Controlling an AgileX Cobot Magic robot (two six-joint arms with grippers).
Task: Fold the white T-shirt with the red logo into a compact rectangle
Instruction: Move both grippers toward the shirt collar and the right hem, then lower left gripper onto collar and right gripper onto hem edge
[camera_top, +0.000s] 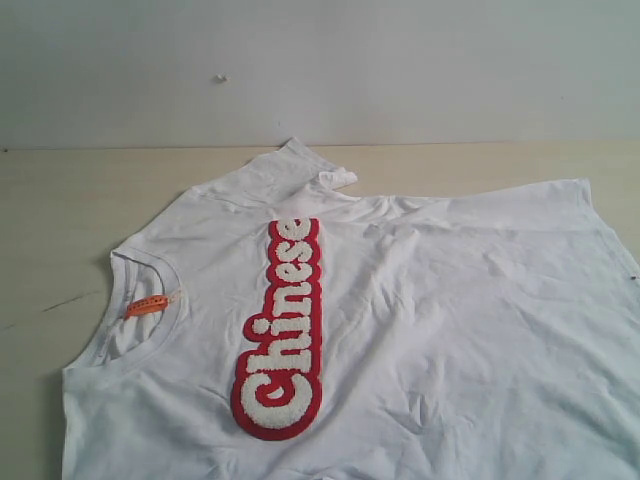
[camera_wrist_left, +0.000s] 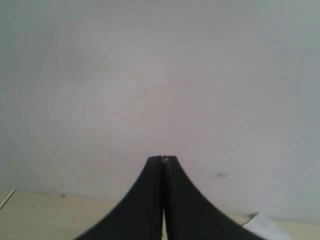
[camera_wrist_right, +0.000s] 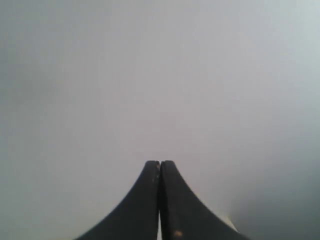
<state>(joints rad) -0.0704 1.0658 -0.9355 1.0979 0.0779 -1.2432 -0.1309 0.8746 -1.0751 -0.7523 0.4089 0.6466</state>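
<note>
T-shirt (camera_top: 450, 300), wrinkled white; logo (camera_top: 284, 330), fuzzy red

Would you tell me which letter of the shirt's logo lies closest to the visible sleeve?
The final e of the red logo: it sits right by the crumpled sleeve, while the capital C lies at the opposite end.
</note>
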